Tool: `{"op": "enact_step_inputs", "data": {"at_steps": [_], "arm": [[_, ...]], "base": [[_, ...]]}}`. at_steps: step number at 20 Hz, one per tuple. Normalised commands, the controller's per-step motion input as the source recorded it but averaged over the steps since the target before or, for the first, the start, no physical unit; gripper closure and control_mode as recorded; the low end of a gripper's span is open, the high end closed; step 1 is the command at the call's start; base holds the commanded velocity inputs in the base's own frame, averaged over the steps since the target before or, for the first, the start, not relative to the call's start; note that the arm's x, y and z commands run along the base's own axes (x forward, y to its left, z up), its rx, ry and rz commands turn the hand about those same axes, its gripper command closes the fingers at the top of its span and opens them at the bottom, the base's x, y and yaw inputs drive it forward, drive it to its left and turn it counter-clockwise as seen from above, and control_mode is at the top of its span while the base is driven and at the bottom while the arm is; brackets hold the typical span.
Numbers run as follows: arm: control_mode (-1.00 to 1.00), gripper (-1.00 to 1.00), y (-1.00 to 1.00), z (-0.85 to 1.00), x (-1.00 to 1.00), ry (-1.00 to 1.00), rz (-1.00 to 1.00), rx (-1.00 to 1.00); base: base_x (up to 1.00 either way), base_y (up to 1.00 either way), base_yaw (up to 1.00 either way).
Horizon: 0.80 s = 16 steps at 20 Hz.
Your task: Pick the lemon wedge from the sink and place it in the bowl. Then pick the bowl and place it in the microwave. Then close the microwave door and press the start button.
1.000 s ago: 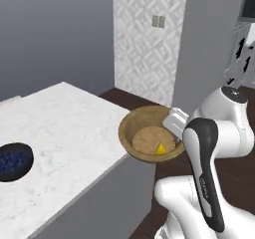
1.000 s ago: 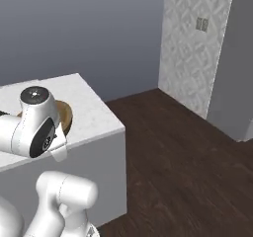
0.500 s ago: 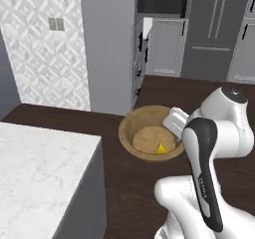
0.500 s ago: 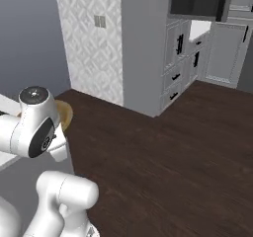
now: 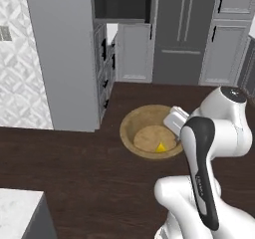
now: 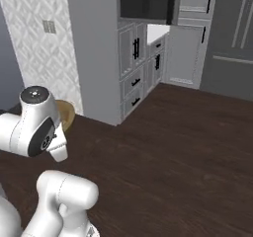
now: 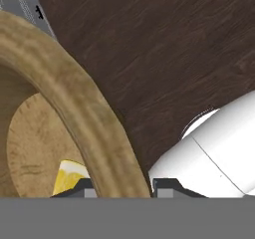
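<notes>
One gripper (image 7: 119, 185) pinched the rim of the bowl (image 5: 141, 125), carried above the dark wood floor (image 5: 74, 168) with the lemon wedge (image 5: 161, 147) lying inside it.

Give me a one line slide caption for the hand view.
Gripper shut on the wooden bowl's rim, lemon wedge lying inside, dark wood floor below.
</notes>
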Motion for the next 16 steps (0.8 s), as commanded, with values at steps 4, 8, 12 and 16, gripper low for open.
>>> {"op": "enact_step_inputs", "data": {"at_steps": [4, 8, 12, 16], "arm": [[1.00, 1.00, 0.00, 0.00, 0.00, 0.00, 0.00, 0.00], [1.00, 1.00, 0.00, 0.00, 0.00, 0.00, 0.00, 0.00], [1.00, 1.00, 0.00, 0.00, 0.00, 0.00, 0.00, 0.00], [1.00, 1.00, 0.00, 0.00, 0.00, 0.00, 0.00, 0.00]], "base": [[1.00, -1.00, -0.06], [1.00, -1.00, 0.00], [1.00, -1.00, 0.00], [1.00, -0.99, 0.03]]}}
